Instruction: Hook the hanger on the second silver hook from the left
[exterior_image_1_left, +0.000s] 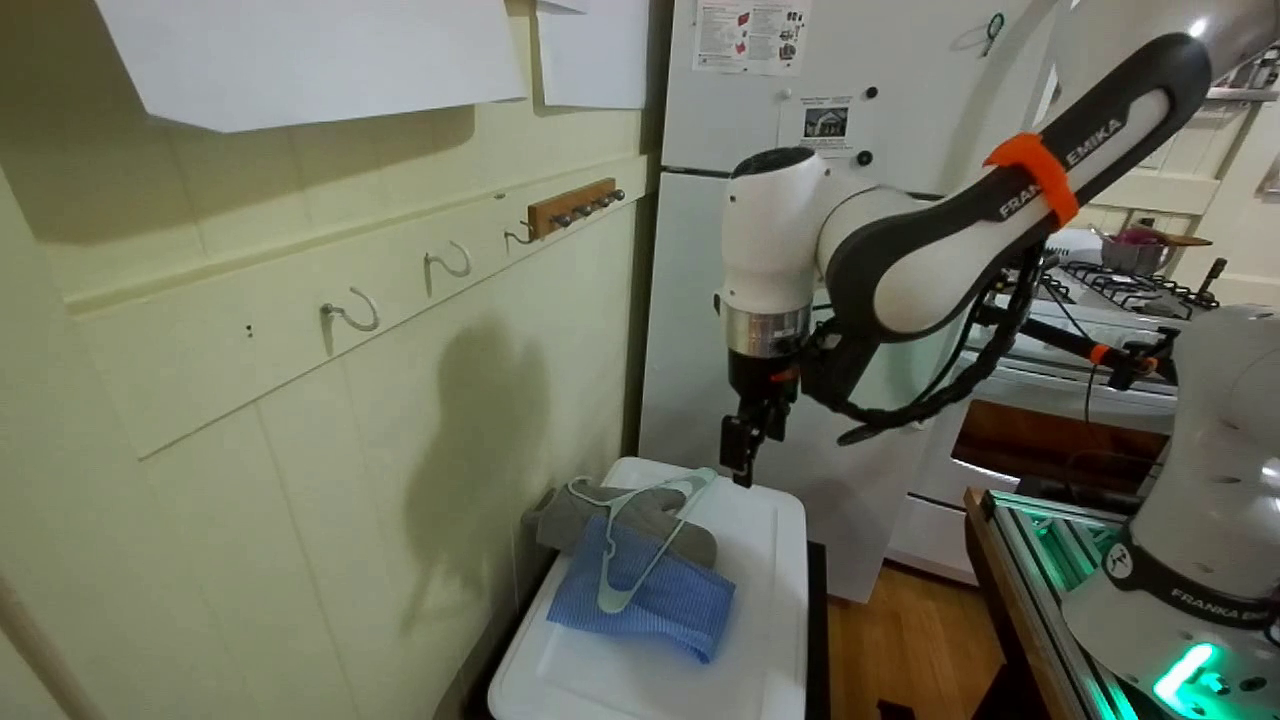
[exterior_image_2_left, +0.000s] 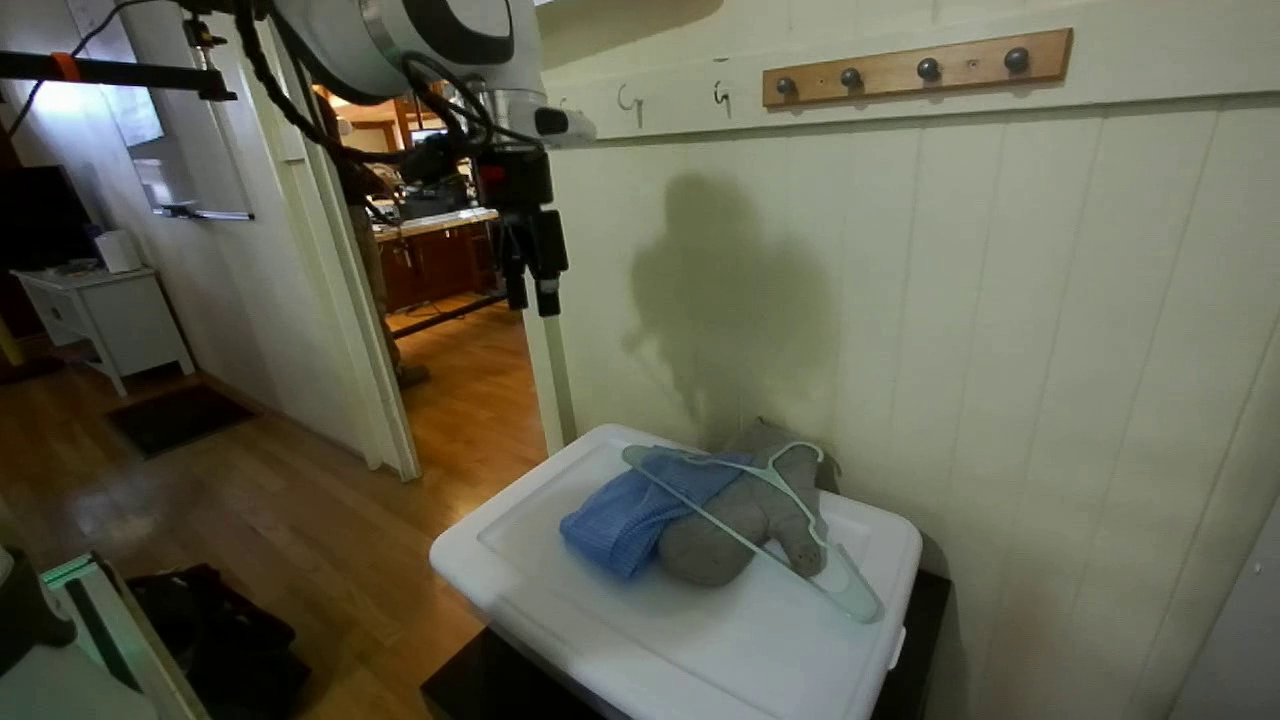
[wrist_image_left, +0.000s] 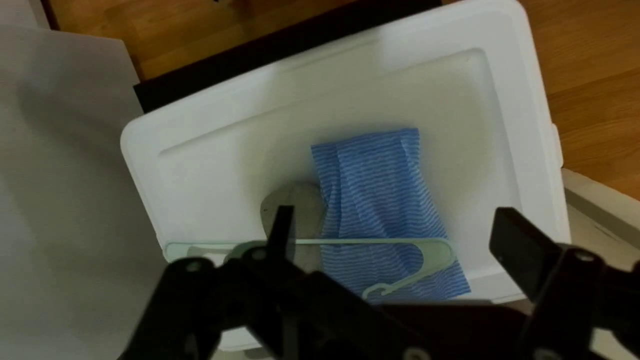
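The pale green-white hanger (exterior_image_1_left: 613, 598) lies across a blue cloth and a grey soft item on a white lid, in both exterior views (exterior_image_2_left: 856, 598). Its curved hook points toward the wall. My gripper (exterior_image_1_left: 740, 472) is above the lid, apart from the hanger, also in an exterior view (exterior_image_2_left: 533, 300). In the wrist view its fingers (wrist_image_left: 392, 220) are wide apart with nothing between them; the hanger (wrist_image_left: 437, 254) lies below, partly hidden by the left finger. On the wall, the left silver hook (exterior_image_1_left: 345, 313), second silver hook (exterior_image_1_left: 440, 263) and a thinner third hook (exterior_image_1_left: 522, 237) hold nothing.
The white lid (exterior_image_1_left: 765, 610) bears the striped blue cloth (exterior_image_1_left: 690, 610) and grey soft item (exterior_image_2_left: 705, 555). A wooden rack with dark knobs (exterior_image_2_left: 900, 70) is right of the hooks. Paper sheets (exterior_image_1_left: 330, 60) hang above them. A white fridge (exterior_image_1_left: 700, 300) stands beside the lid.
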